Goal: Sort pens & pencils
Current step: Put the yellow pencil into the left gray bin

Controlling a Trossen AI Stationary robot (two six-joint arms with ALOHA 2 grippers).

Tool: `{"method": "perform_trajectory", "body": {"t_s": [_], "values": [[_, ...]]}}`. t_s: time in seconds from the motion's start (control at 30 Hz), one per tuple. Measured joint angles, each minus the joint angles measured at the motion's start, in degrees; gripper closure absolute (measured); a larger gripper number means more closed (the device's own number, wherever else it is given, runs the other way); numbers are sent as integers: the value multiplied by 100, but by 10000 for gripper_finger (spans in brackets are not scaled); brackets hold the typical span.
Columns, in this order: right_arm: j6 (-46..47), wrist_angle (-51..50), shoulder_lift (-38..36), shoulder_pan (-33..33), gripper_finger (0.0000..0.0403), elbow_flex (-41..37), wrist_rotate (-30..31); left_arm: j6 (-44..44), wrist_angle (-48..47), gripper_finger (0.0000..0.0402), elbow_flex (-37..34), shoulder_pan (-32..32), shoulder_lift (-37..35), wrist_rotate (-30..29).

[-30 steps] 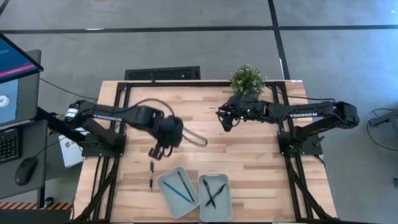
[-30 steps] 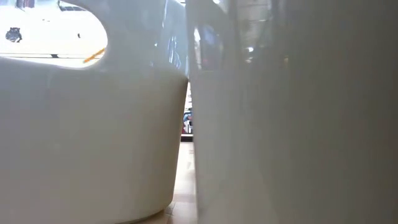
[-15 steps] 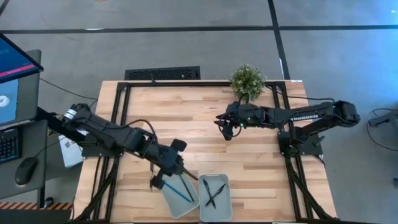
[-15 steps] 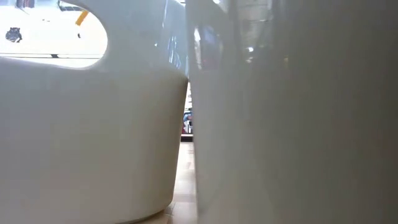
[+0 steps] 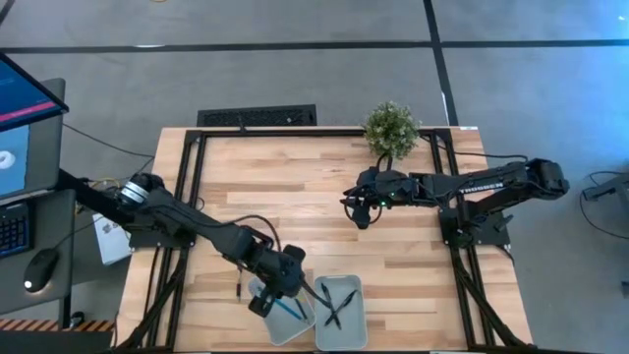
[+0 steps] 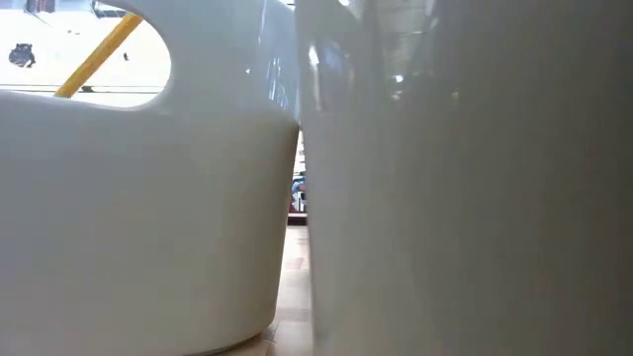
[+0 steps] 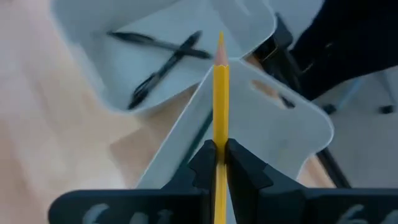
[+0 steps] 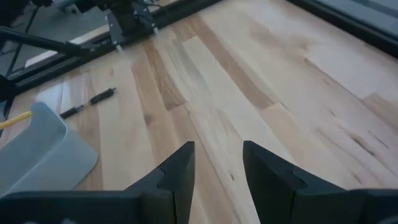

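My left gripper (image 5: 263, 303) (image 7: 219, 149) hovers over the left grey tray (image 5: 282, 334), shut on the yellow pencil (image 7: 220, 93). The pencil also shows, tilted, through that tray's handle hole in the low view (image 6: 99, 54). A light blue pencil (image 5: 293, 310) lies in the left tray. Two black pens (image 5: 336, 305) (image 7: 163, 51) lie crossed in the right tray (image 5: 359, 295). Another black pen (image 5: 239, 285) (image 8: 93, 102) lies flat on the table left of the trays. My right gripper (image 5: 357, 210) (image 8: 217, 152) is open above the table's middle, touching nothing. My left gripper pinches the yellow pencil's shaft (image 7: 220, 134) between its two fingers. The pencil lies along the fingers, and its sharpened tip (image 7: 220, 45) sticks out ahead of them. It is lifted clear, tilted above the left tray.
A small potted plant (image 5: 391, 126) stands at the table's far edge, behind my right arm. A monitor and keyboard sit off the table's left side. The white tray walls (image 6: 415, 178) fill the low view. Bare wood (image 8: 236, 93) lies under my right gripper.
My left gripper has carried the yellow pencil from the table's middle toward the near edge and to the right, ending over the left tray. More of the pencil now shows through the tray's handle hole. My right gripper has drifted slightly toward the near edge.
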Motion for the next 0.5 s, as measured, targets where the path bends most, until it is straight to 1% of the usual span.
{"method": "perform_trajectory", "body": {"t_s": [0.13, 0.27, 0.37, 0.5], "values": [[7, -103, 0, 64, 246, 0, 2, -26, -41, 390, 0, 33, 222, 353], [43, -165, 0, 156, 246, 0, 2, -211, -320, 390, -2, 106, 296, 624], [43, -222, 0, 207, 246, 0, 2, -235, -671, 390, -15, 129, 353, 684], [42, -225, 0, 237, 246, 0, 2, 10, -815, 390, -9, 116, 618, 653]]}}
